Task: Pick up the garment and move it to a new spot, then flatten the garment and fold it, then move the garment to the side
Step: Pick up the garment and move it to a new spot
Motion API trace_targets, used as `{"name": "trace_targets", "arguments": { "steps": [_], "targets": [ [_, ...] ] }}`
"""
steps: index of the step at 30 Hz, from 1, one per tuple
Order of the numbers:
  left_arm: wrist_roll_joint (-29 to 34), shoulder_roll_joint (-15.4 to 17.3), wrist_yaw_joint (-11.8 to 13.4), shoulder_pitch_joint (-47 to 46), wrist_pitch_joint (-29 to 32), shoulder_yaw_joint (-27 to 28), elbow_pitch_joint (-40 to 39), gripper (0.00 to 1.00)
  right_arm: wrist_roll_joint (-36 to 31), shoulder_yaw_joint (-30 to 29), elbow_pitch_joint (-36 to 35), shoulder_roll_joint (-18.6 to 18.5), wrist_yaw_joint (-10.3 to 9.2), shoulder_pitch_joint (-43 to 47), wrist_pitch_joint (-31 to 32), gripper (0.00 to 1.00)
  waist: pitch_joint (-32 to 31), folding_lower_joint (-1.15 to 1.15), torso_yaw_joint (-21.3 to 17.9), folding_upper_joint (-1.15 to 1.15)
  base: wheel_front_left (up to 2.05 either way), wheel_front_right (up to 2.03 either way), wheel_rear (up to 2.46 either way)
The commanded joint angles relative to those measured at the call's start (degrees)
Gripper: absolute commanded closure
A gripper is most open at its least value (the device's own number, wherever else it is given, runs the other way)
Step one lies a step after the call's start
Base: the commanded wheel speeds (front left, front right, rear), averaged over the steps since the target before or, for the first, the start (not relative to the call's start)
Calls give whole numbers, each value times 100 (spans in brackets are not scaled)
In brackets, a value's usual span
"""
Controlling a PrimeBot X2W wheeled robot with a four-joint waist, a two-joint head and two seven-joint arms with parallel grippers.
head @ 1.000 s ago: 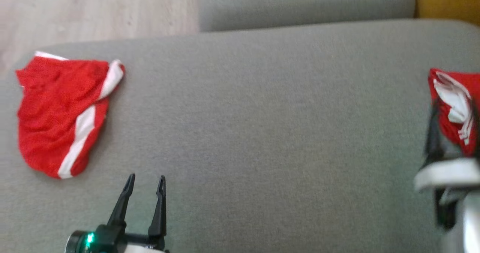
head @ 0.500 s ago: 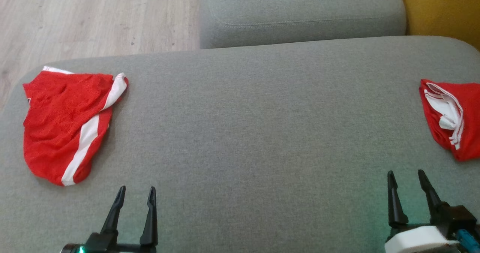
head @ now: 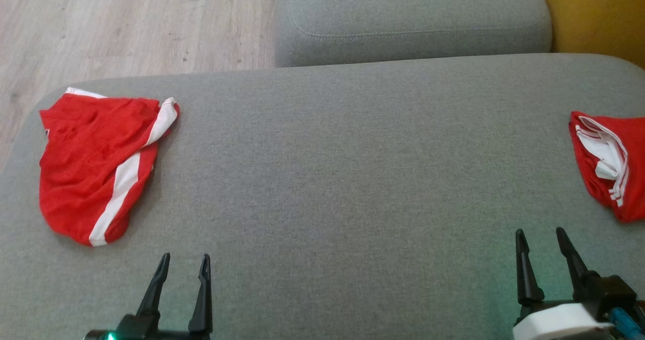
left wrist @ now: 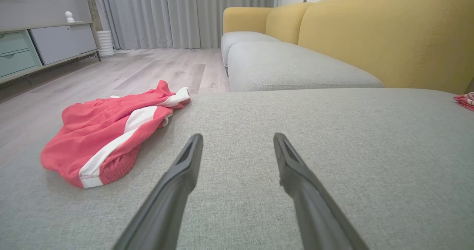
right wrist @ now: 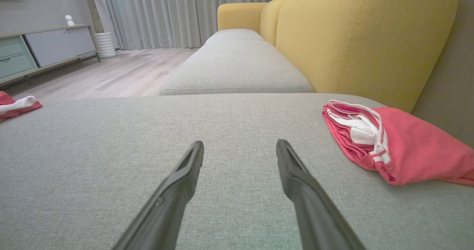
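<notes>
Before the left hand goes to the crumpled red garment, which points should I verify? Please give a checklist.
1. Left hand open and empty: ok.
2. Right hand open and empty: ok.
3. Crumpled garment lies on the cushion: ok.
4. Cushion bare between left hand and crumpled garment: ok.
5. Folded garment apart from right hand: ok.
6. Crumpled garment's waistband found: cannot tell.

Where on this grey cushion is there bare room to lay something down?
The wide middle of the cushion is bare, from the crumpled red shorts at its left end to the folded red garment at its right edge. Those two ends are the crowded spots.
</notes>
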Motion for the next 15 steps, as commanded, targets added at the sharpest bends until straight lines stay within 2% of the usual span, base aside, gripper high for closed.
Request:
{"name": "trace_targets", "arguments": {
  "steps": [1,15],
  "targets": [
    [29,-21,-17,-106,-55,198,-121,0,22,136,-188,-57,42,-153,-78,0,-3,0,7,0,0,0,0],
    [45,-28,-55,-148,-55,143,-61,0,11,124,-146,-57,42,-137,-78,0,-37,0,192,0,0,0,0]
  ]
}}
